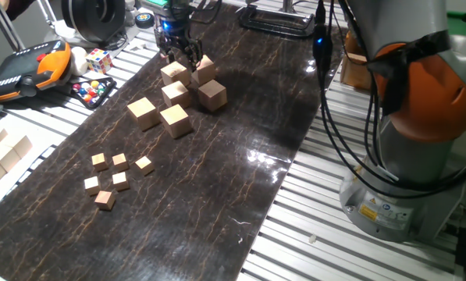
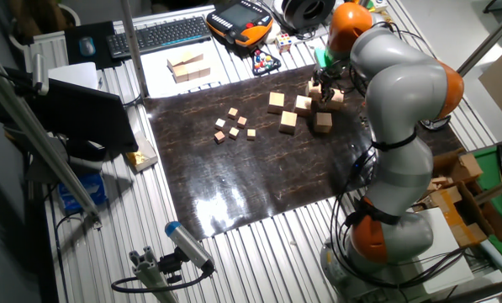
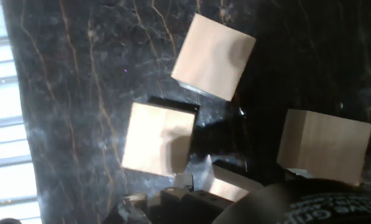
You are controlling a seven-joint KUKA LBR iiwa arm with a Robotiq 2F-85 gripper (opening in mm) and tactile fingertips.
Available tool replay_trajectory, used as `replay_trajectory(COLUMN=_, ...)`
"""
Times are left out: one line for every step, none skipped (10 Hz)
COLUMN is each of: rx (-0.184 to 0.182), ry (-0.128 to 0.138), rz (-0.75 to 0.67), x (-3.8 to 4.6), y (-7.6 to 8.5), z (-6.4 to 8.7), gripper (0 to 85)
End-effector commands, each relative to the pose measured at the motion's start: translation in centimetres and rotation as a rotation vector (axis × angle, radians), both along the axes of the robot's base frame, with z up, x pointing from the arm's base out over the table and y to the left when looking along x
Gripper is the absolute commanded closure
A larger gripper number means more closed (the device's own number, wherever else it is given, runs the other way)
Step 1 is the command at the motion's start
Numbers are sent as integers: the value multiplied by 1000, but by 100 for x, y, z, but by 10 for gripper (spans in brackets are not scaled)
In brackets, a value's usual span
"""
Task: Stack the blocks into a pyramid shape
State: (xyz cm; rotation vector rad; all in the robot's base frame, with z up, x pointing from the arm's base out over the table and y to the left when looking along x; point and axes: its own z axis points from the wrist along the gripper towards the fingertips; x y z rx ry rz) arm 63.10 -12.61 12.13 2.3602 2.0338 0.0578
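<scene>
Six light-tan wooden blocks lie loose on the dark marbled mat (image 1: pixel 217 195), none stacked. Two sit at the far end (image 1: pixel 174 74) (image 1: pixel 204 67), two just in front of them (image 1: pixel 176 94) (image 1: pixel 211 94), and two nearer me (image 1: pixel 143 112) (image 1: pixel 175 119). My gripper (image 1: pixel 181 56) hangs low over the far pair, fingers spread, open and holding nothing. The other fixed view shows the gripper (image 2: pixel 324 86) over the same cluster of blocks (image 2: pixel 288 122). The hand view looks down on four blocks (image 3: pixel 213 56) (image 3: pixel 159 138) (image 3: pixel 322 146); the fingertips are barely visible at its bottom edge.
Several much smaller wooden cubes (image 1: pixel 119 179) lie at the mat's near left. Off the mat at the left are a multicoloured puzzle cube (image 1: pixel 99 60), an orange teach pendant (image 1: pixel 30 66) and spare wood pieces (image 1: pixel 2 156). The arm's base (image 1: pixel 420 156) and cables (image 1: pixel 334 117) stand right.
</scene>
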Motion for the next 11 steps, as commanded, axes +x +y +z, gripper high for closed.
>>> replay_trajectory(rx=3, ry=-1, rz=-41, x=31, y=-24, z=-30, gripper=113)
replay_trajectory(rx=10, ry=-6, rz=-89, x=58, y=-59, z=-65, gripper=113)
replay_trajectory(rx=17, ry=-14, rz=-124, x=73, y=-86, z=-91, gripper=117)
replay_trajectory(rx=22, ry=-18, rz=-149, x=101, y=-102, z=-109, gripper=120)
replay_trajectory(rx=24, ry=-18, rz=-170, x=127, y=-118, z=-133, gripper=120)
replay_trajectory(rx=19, ry=-9, rz=-175, x=142, y=-139, z=-146, gripper=120)
replay_trajectory(rx=12, ry=3, rz=-173, x=153, y=-159, z=-152, gripper=120)
replay_trajectory(rx=9, ry=12, rz=-167, x=164, y=-181, z=-161, gripper=123)
replay_trajectory(rx=12, ry=15, rz=-156, x=166, y=-185, z=-163, gripper=130)
replay_trajectory(rx=13, ry=18, rz=-147, x=166, y=-185, z=-163, gripper=133)
replay_trajectory(rx=-1, ry=18, rz=-136, x=166, y=-185, z=-163, gripper=150)
